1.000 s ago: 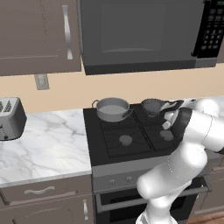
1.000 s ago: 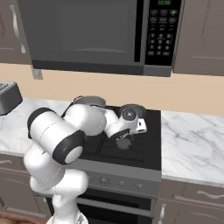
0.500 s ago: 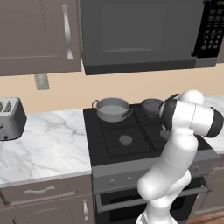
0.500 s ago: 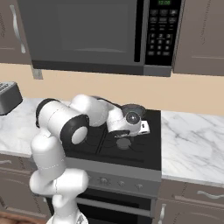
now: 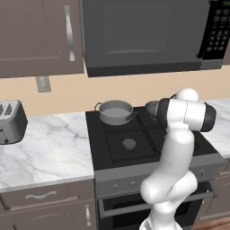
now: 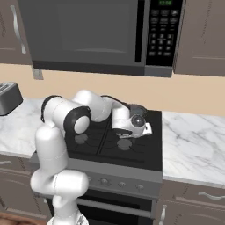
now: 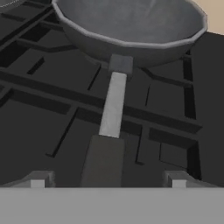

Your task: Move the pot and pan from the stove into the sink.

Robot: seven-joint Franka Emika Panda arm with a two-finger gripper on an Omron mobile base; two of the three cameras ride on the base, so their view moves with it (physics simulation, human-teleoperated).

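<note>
Marble counter [image 5: 45, 148] is being shown on both sides of the stove [image 5: 134, 148], with brown drawers below. Nearest the hand camera, the pincer [image 7: 107, 181] is being held wide open and empty, its two light grey fingertips [image 7: 37, 180] being kept on either side of the pan's long handle without touching it. The pan [image 7: 131, 26] is being seen just beyond, resting on the dark grates, its handle running back toward the pincer. The pot [image 5: 116, 111] is being left on the rear left burner, untouched. Neither piece is being carried yet, so the task is being judged as barely begun: the handle is to be gripped, the pan moved to the sink, then the pot. Farther back, a toaster [image 5: 11, 121] is being seen on the left counter, and a dark microwave [image 5: 143, 33] is being shown above, between brown cabinets against a tan wall.
</note>
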